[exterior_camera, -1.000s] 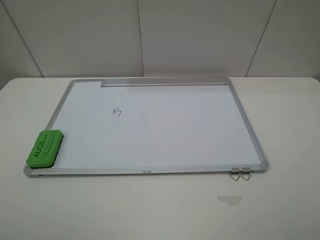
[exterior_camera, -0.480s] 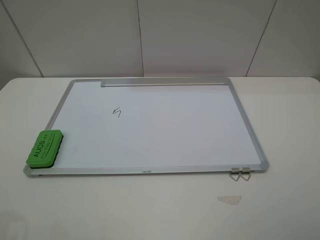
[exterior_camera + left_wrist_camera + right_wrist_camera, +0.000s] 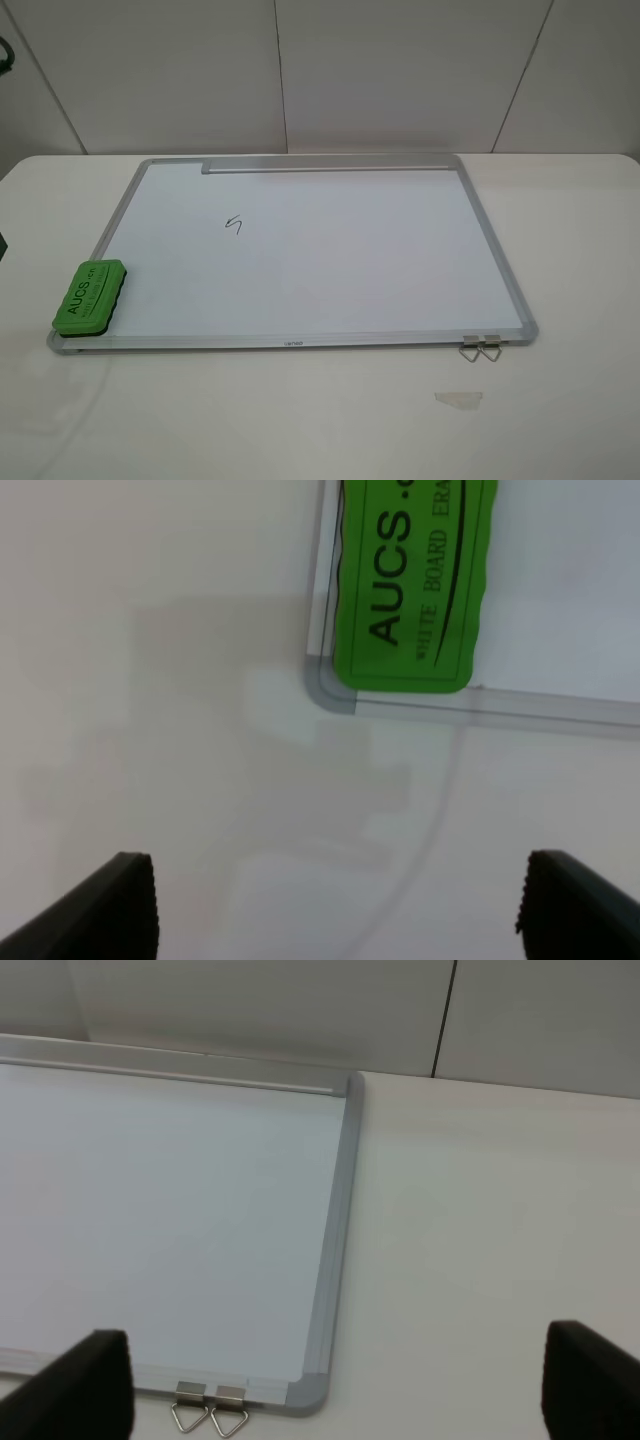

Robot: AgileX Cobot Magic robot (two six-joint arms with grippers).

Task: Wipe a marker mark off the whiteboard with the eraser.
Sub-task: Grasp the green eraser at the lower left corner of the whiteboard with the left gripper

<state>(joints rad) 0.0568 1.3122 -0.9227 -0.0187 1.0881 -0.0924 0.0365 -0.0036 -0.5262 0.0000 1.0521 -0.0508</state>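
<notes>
The whiteboard [image 3: 330, 265] lies flat on the white table, its silver tray strip [image 3: 330, 164] along the far edge. The marker mark [image 3: 235, 225], a small black squiggle, sits left of the board's middle. On the board's near left corner rests the green eraser [image 3: 90, 296], lettering up. In the left wrist view my left gripper [image 3: 335, 915] is open above bare table, short of the eraser [image 3: 412, 590] and not touching it. My right gripper [image 3: 335, 1390] is open, high up and well back from the board. Neither gripper shows in the high view.
A pale tape scrap [image 3: 458, 398] lies on the table in front of the board's right end. Two metal hanger clips [image 3: 481, 348] stick out from the near frame, also seen as clips [image 3: 210, 1415] from the right wrist. A panelled wall stands behind the table.
A faint shadow has spread over the table below the eraser, and a dark part now shows at the high view's left edge. Board, eraser and mark have not moved.
</notes>
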